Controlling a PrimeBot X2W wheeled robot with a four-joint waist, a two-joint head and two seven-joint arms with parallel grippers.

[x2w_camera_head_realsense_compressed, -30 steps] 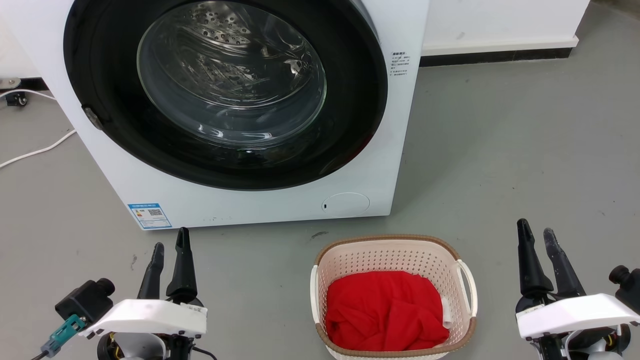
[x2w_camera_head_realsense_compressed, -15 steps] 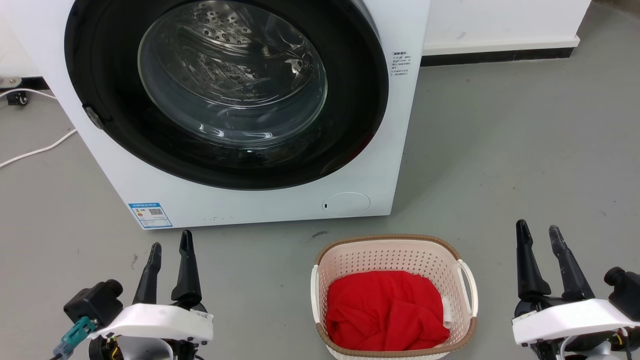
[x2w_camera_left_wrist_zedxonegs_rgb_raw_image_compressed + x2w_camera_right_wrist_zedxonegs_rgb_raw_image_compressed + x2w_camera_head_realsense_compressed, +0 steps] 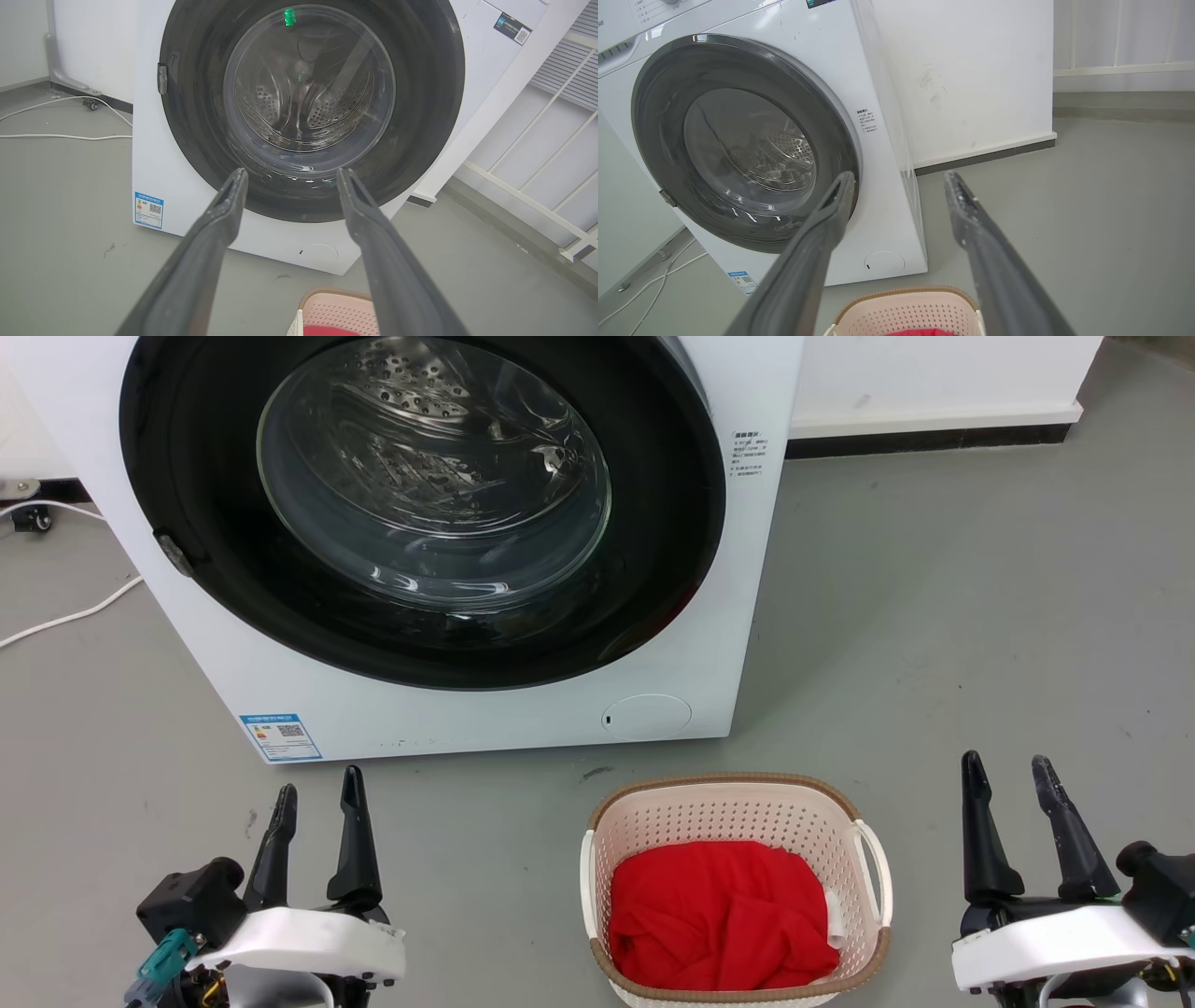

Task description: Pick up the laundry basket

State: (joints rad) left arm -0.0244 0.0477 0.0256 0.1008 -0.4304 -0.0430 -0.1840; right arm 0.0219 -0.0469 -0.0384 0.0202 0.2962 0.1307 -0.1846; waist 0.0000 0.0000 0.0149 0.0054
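1. Both pairs of jaws are standing open and gripping nothing. The left jaws are hovering at the lower left of the head view with their fingers (image 3: 355, 845) spread, and the right jaws are hovering at the lower right with their fingers (image 3: 978, 835) spread too.
2. The laundry basket (image 3: 724, 817) is sitting on the floor (image 3: 980, 616), just in front of the washer's (image 3: 467, 719) lower right corner. It is lying between the two arms, nearer the right jaws but touching neither, and a red cloth (image 3: 719, 915) is lying inside it.
3. Several things are looking risky from here.
   - Lifting by the right handle (image 3: 878, 873) alone would likely be tipping the basket and spilling the cloth.
   - Both that loop and the left handle (image 3: 585, 887) are hugging the basket wall, so a finger could be sliding past instead of hooking under.
   - The basket is looking light and the floor smooth, so a sideways nudge could be pushing it away.
   - A lift drifting forward could be knocking the rim against the washer.
4. Some things are proving hard to make out.
   - The bottom of the head view is cutting off the basket's near edge.
   - Each wrist view is catching only the basket's far rim (image 3: 336, 310) (image 3: 910, 310).
   - The red cloth is hiding whatever is lying beneath it.
   - A white scrap beside the cloth is staying too unclear to name.
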